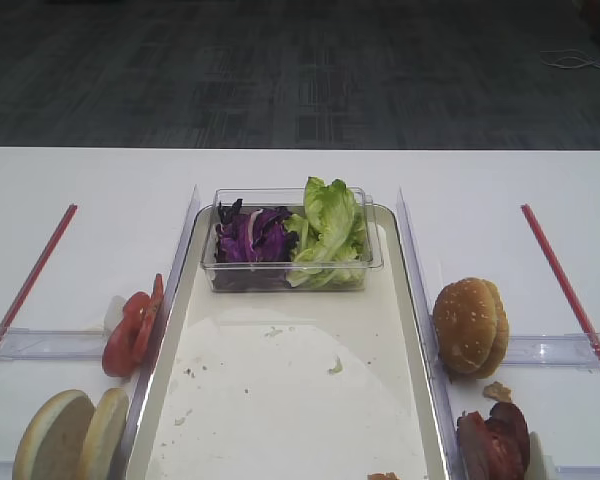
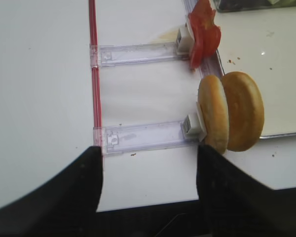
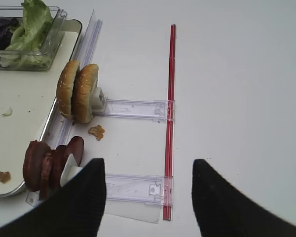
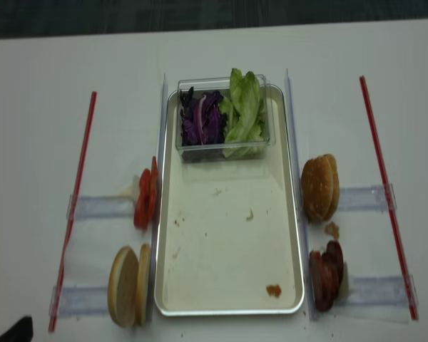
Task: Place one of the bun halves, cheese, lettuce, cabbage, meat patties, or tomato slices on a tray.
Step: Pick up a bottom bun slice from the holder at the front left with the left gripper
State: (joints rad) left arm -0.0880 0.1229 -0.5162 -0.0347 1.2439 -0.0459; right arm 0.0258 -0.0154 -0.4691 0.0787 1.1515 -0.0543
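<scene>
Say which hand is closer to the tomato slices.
Left. The left hand hangs open over the table's left side, with the tomato slices just ahead past the bun halves. The right hand is on the far side of the tray, by the meat patties.

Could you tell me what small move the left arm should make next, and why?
Probably ease the left gripper forward toward the bun halves. Its jaws stand open with nothing between them, the pale buns stand on edge just ahead and to its right beside the tray, and no burger ingredient lies on the tray's open floor yet.
</scene>
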